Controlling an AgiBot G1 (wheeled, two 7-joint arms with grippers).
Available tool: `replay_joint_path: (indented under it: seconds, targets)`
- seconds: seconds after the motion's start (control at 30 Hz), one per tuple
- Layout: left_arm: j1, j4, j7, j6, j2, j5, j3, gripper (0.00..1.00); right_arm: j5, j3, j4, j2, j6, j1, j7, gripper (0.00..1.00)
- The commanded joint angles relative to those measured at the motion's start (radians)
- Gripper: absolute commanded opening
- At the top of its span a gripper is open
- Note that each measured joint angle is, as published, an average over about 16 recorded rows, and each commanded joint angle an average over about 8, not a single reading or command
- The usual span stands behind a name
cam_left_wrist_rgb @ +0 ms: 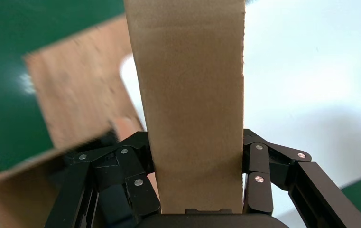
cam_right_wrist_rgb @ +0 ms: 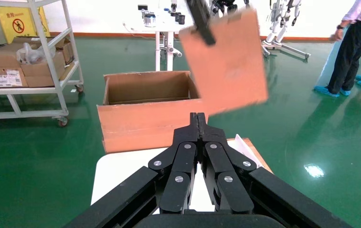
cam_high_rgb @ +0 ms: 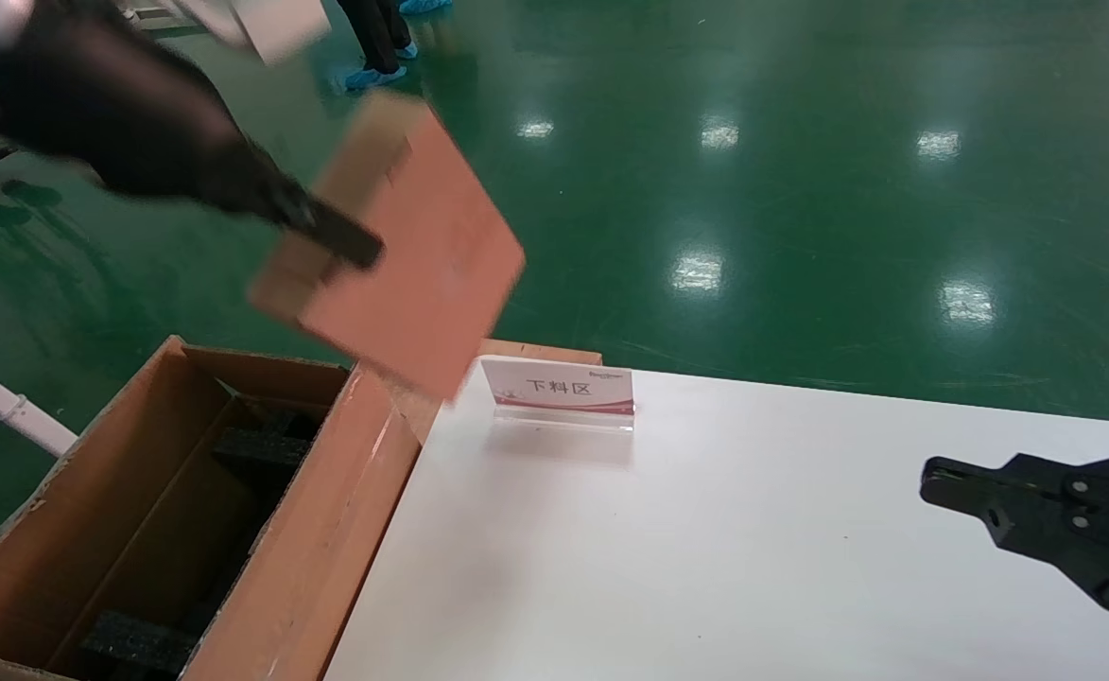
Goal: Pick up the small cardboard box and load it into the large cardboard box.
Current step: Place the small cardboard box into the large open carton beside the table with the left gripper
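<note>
Left gripper [cam_high_rgb: 351,248] is reaching in from 10 o'clock in the head view, clamped on the small box [cam_high_rgb: 403,255]. In the left wrist view the gripper [cam_left_wrist_rgb: 197,175] is pinching the small box [cam_left_wrist_rgb: 190,95] between both fingers [cam_left_wrist_rgb: 135,175], one pressing each broad face. The small box is hanging in the air, tilted, lower corner pointing toward 6 o'clock, clear of the bench [cam_high_rgb: 753,549]. It is sitting above the far right corner of the large box [cam_high_rgb: 166,511] and the bench's far-left corner, not inside the carton.

Large box is standing on the green floor [cam_high_rgb: 800,189] at 7 o'clock, touching the bench's left edge, flaps up, top open. Black foam blocks [cam_high_rgb: 261,445] are showing in its dark interior. From the right wrist view the large box [cam_right_wrist_rgb: 145,114] is lying beyond the bench edge with the small box [cam_right_wrist_rgb: 226,61] hanging above its right end.

Right gripper [cam_high_rgb: 932,487] is held well above the bench at 4 o'clock, well apart from both boxes. In the right wrist view its fingertips are pressed together [cam_right_wrist_rgb: 197,118], holding nothing.

A small sign [cam_high_rgb: 559,390] with dark grey characters is standing on the bench at 12 o'clock, just beside the small box's lower corner. A person [cam_right_wrist_rgb: 354,47] is standing on the floor beyond; a shelf cart [cam_right_wrist_rgb: 26,66] with cartons is off to the side.
</note>
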Motion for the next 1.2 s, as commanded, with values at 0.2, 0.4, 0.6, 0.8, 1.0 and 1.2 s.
replay_joint_path:
  seconds: [0.2,0.4,0.6,0.8,1.0,1.2]
  targets:
    - [-0.159,0.047,0.053,0.018,0.018,0.002,0.101,0.0,0.0,0.0,0.0,0.0,0.0,0.0,0.0,0.28]
    - [-0.265,0.07,0.091,0.018,0.06,0.0,0.247,0.0,0.001,-0.001,0.0,0.0,0.0,0.0,0.0,1.0]
    - [-0.328,0.096,0.122,0.039,0.097,-0.007,0.375,0.0,0.001,-0.001,0.0,0.0,0.001,0.0,-0.001,1.0]
    - [-0.387,0.118,0.146,0.078,0.112,-0.048,0.54,0.0,0.001,-0.002,0.0,0.001,0.001,0.0,-0.001,1.0]
    - [-0.405,0.145,0.17,0.076,0.122,-0.108,0.723,0.0,0.001,-0.002,0.0,0.001,0.001,0.0,-0.001,1.0]
    - [-0.414,0.187,0.196,0.07,0.126,-0.174,0.861,0.0,0.002,-0.002,0.0,0.001,0.001,0.001,-0.001,1.0]
